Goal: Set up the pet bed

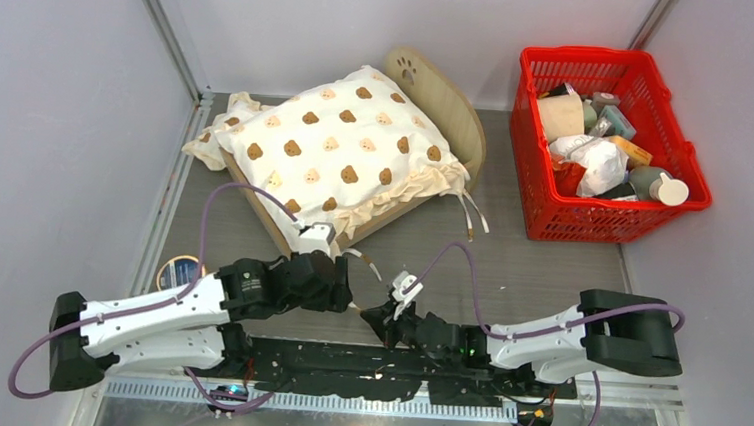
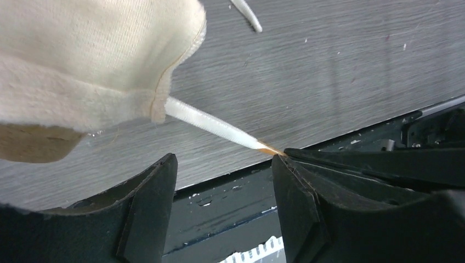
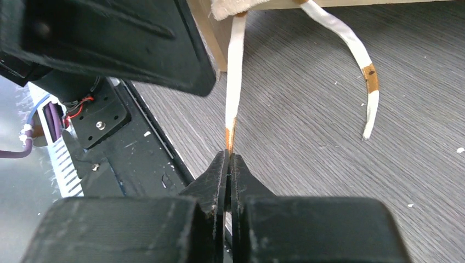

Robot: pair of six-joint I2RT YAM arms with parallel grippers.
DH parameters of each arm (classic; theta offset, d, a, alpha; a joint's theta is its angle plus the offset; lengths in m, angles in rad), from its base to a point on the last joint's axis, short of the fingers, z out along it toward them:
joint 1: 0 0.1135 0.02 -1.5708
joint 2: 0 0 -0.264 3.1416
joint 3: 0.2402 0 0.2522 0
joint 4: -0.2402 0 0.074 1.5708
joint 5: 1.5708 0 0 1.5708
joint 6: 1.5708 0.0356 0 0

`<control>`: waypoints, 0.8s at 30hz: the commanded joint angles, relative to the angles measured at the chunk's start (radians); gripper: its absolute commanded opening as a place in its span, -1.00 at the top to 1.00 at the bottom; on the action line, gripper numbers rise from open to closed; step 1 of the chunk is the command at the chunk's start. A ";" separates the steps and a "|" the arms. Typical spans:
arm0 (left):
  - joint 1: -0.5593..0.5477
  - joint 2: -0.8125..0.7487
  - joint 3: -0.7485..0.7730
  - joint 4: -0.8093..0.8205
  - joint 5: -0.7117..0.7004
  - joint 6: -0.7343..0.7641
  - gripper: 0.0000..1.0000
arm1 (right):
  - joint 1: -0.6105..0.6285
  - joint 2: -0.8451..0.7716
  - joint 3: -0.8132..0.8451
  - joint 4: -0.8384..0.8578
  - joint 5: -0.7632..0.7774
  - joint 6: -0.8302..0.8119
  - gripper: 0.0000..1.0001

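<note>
Top external view: small light-wood pet bed with arched paw-print headboard (image 1: 439, 97) in the middle of the grey worktop (image 1: 549, 275). Long side slanted, headboard end at the far right, foot end close to the arms. Soft cream bear-print cushion (image 1: 338, 140) already on top. Probably left to do: tying the thin white strings (image 3: 236, 82). Left end effector (image 2: 225, 164) wide open, holding nothing. Right end effector (image 3: 229, 159) squeezed tight on one string's orange tip.
</note>
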 commanded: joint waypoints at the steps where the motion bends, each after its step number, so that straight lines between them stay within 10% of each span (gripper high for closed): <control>1: -0.026 0.038 -0.011 0.009 -0.034 -0.125 -0.35 | 0.024 -0.031 0.000 0.042 0.050 0.018 0.90; 10: -0.040 0.082 -0.107 0.185 -0.089 -0.172 -0.15 | 0.040 -0.023 0.016 0.068 0.018 -0.001 0.90; 17: -0.039 0.043 -0.197 0.261 -0.066 -0.196 1.00 | 0.046 -0.030 0.031 0.023 0.032 -0.003 0.86; 24: -0.039 0.004 -0.254 0.277 -0.048 -0.218 1.00 | -0.007 -0.170 0.078 -0.234 0.115 0.029 -0.15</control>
